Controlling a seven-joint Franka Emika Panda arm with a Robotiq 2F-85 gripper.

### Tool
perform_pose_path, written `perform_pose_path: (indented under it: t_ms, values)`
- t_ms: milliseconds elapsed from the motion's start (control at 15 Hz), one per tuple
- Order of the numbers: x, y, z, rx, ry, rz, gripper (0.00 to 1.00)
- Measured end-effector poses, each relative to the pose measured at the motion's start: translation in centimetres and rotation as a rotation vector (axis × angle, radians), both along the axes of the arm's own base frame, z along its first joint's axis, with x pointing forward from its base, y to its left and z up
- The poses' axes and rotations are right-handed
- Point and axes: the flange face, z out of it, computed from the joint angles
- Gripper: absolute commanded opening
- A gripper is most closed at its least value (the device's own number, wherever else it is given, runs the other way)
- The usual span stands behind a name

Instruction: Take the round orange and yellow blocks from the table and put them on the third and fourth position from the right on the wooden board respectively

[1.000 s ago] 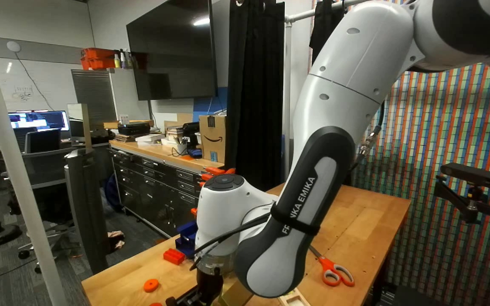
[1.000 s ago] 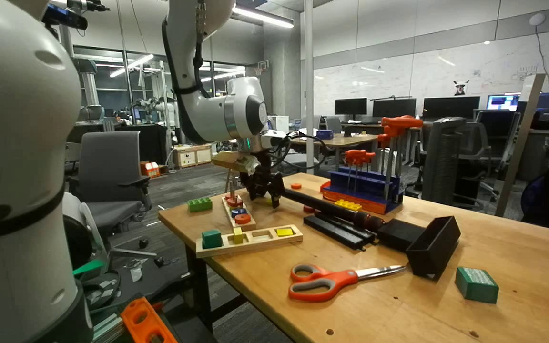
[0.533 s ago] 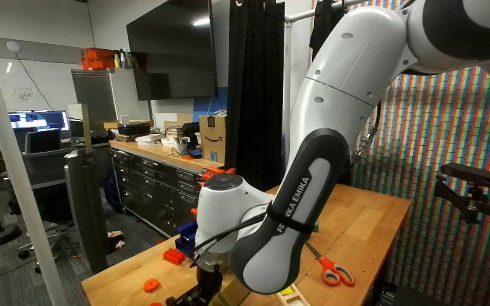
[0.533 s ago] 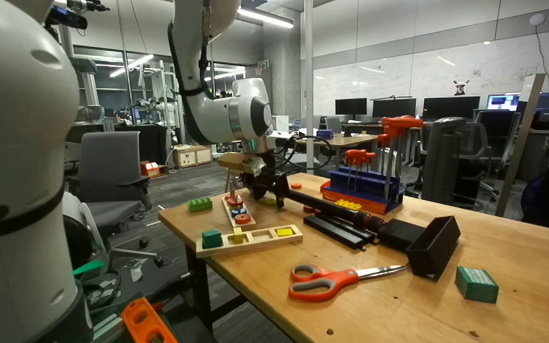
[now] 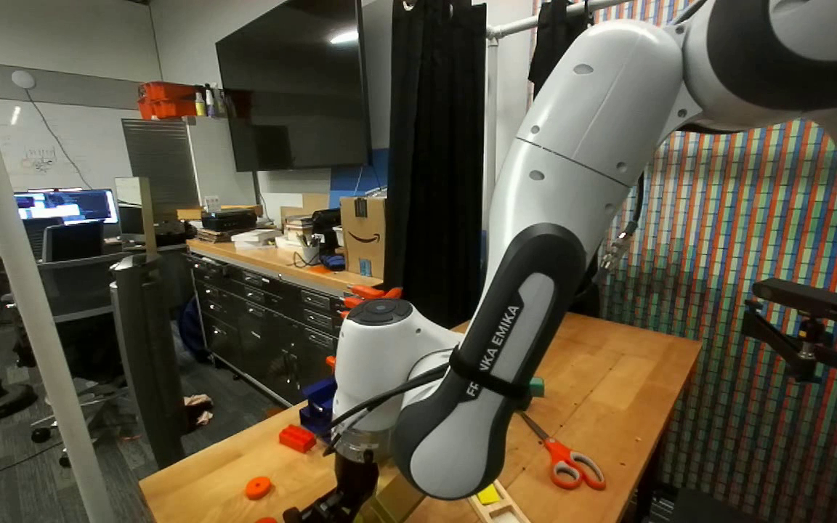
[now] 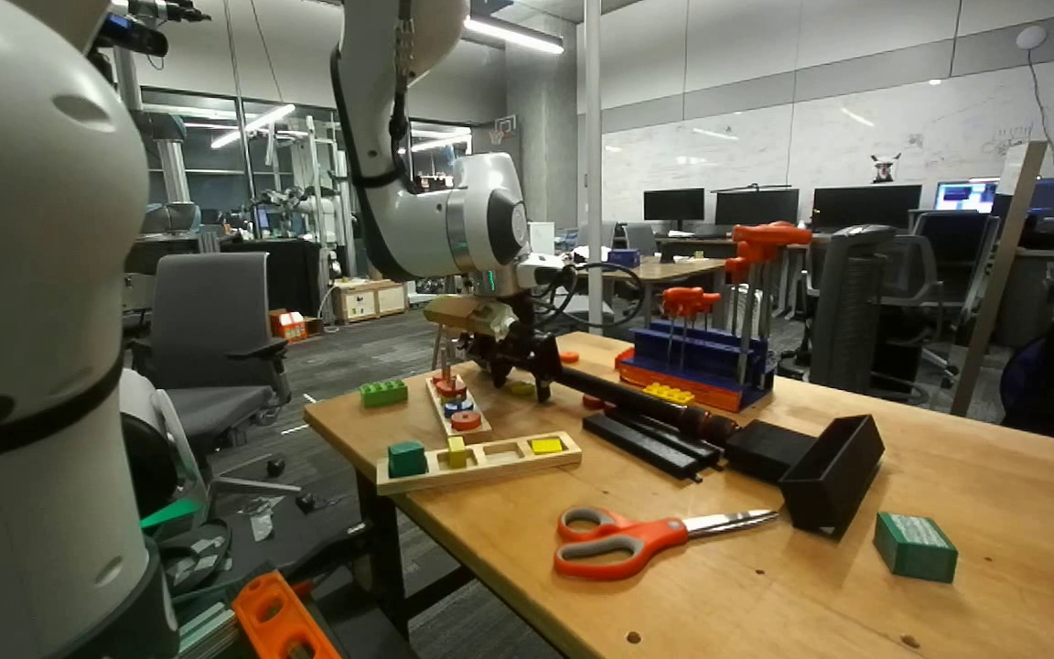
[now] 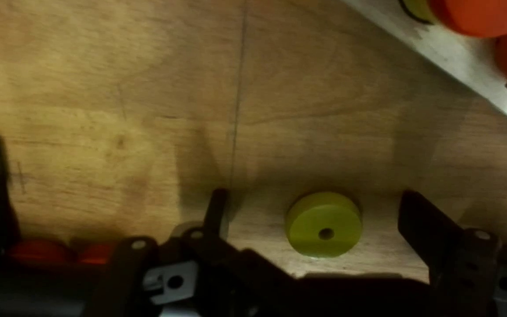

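Hand (image 7: 313, 194) spread wide, yellow block (image 7: 319, 222) lined up!
It lies on the counter (image 7: 148, 88) between my fingers (image 7: 425, 229) in the wrist view, touching neither; round, so any angle should suit.

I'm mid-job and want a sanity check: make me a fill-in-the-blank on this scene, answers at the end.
In the wrist view, the disc between the open fingers is ____.
Its top face shows a small round ____.
In an exterior view, the round block nearest the red brick is ____.
Missing words: yellow; hole; orange.
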Motion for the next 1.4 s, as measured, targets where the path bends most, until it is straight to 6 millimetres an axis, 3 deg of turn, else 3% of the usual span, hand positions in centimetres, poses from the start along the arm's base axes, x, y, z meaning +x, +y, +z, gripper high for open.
perform_pose_path:
  t_ms: [333, 400, 467, 933, 1400]
  values:
    - [0.24, 0.05, -0.02, 0.001, -0.003, 0.006, 1.0]
    - [0.29, 0.06, -0.02, 0.001, -0.003, 0.006, 0.75]
    - [0.33, 0.07, -0.03, 0.001, -0.004, 0.008, 0.75]
    - [0.93, 0.33, 0.59, 0.004, -0.02, 0.022, 0.23]
    - [1.01, 0.38, 0.65, 0.002, -0.019, 0.022, 0.23]
